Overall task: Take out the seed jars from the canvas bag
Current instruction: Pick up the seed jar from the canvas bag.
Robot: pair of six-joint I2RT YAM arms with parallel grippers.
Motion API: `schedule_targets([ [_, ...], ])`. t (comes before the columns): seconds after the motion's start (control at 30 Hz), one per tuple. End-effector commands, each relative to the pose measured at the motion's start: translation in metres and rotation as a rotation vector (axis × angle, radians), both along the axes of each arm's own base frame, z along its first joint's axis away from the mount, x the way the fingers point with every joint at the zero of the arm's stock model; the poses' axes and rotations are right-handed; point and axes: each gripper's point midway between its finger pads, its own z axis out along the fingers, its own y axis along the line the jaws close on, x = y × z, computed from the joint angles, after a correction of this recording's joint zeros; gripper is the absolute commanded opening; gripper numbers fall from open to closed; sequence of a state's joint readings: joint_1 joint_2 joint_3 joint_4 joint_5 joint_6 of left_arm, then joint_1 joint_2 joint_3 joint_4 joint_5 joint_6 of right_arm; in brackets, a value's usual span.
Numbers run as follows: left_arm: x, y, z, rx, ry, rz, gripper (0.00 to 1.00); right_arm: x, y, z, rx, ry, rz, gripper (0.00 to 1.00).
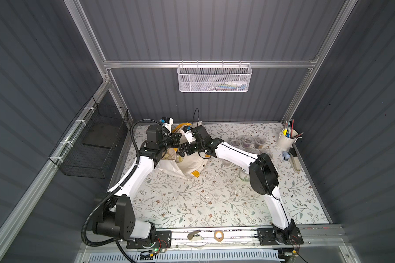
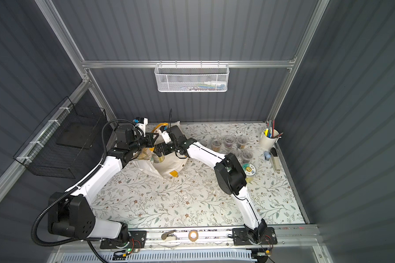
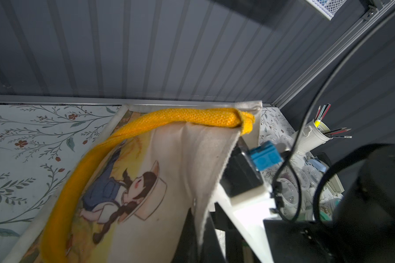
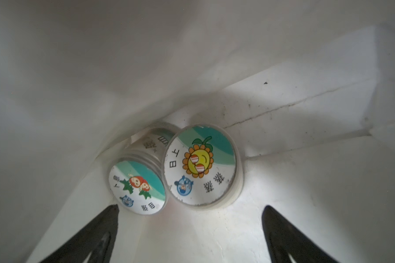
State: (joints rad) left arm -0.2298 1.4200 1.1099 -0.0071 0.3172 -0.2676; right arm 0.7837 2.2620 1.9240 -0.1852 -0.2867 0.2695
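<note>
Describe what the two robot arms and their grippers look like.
Both arms have white tubular links and black joint housings. The left arm carries a thick black corrugated hose; the right arm has a thin black cable along it. Each wrist bears a white camera mount with a blue plug. The right gripper has black tapered fingers; the left gripper is black too.

White mesh basket [image 1: 205, 79] hangs on far wall; black wire basket [image 1: 78, 164] left; pen cup [image 1: 286, 141] far right; tape roll [image 1: 218, 235] near.

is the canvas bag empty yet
Not empty: the right wrist view shows a sunflower-lid jar and a tilted jar inside the canvas bag.
</note>
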Motion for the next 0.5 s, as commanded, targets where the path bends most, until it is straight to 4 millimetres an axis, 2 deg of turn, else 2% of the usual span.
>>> schedule_targets([
  [0.0, -0.019, -0.021, 0.035, -0.069, -0.078, -0.114, 0.0, -0.001, 0.012, 0.0, 0.001, -0.021, -0.014, 0.98],
  [0.23, -0.027, -0.022, 0.037, -0.083, -0.095, -0.131, 0.0, -0.006, 0.018, -0.014, 0.035, 0.007, -0.045, 0.99],
  [0.47, -0.027, -0.021, 0.029, -0.088, -0.075, -0.124, 0.0, -0.002, 0.017, -0.019, 0.103, 0.051, -0.116, 0.99],
])
